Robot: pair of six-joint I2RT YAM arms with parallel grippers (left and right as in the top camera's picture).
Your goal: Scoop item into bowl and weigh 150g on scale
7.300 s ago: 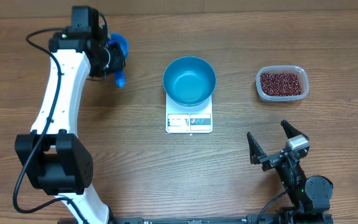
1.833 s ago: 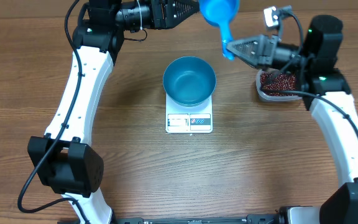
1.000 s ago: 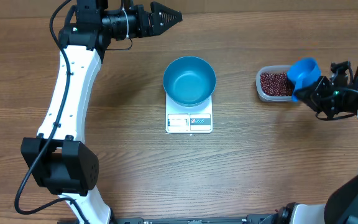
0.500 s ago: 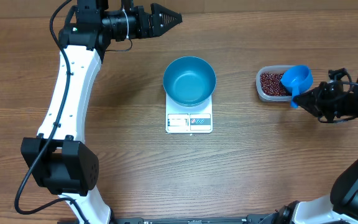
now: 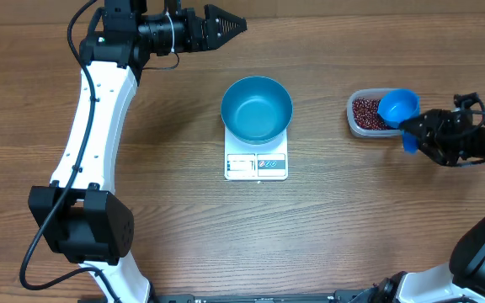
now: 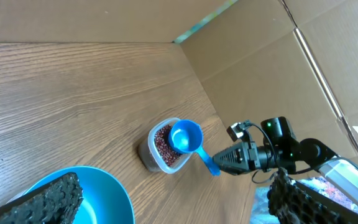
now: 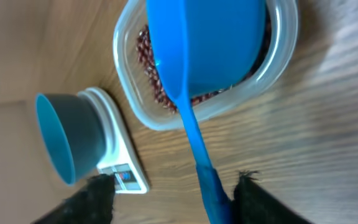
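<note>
Blue plastic scoop (image 7: 210, 43): cup lies over the clear tub (image 7: 278, 68), handle sloping back from it. The long axis runs straight from the cup to the gap between my right fingers (image 7: 98, 200). The handle's end sits in that gap, closer to one finger than the other, and seems to touch neither.

Right fingers: parted, gripping nothing. To close on the handle they would only need to come together across its narrow width.

Beans (image 7: 151, 68): a dark red-brown heap in the tub, under and beside the cup, directly ahead of my right fingers.

Bowl (image 5: 257, 109): deep blue, empty as far as I can see, seated on the white scale (image 5: 256, 164). It lies beyond the tub from my right fingers, well apart from them.

Left fingers (image 6: 48, 199): spread wide, holding nothing, above the far edge of the tabletop (image 5: 352, 219). They are well apart from the scoop and nearer the bowl.

Nearer arm for the scoop: right, by a wide margin.

Judgement: scooping not yet begun.
</note>
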